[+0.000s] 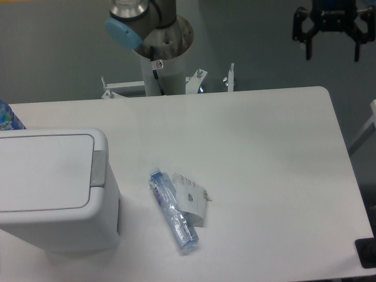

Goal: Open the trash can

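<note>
The trash can [53,188] is a large white boxy bin at the table's left front, its flat lid down and a grey push-button tab [98,168] on its right side. My gripper [332,53] hangs high at the top right, beyond the table's far edge and far from the bin. Its two black fingers point down and stand apart, open, with nothing between them.
A crushed clear plastic bottle [174,210] lies on the white table [264,164] just right of the bin, with a white paper label [191,198] beside it. The arm's base column [158,64] stands behind the far edge. A blue-topped object [7,117] peeks in at the left.
</note>
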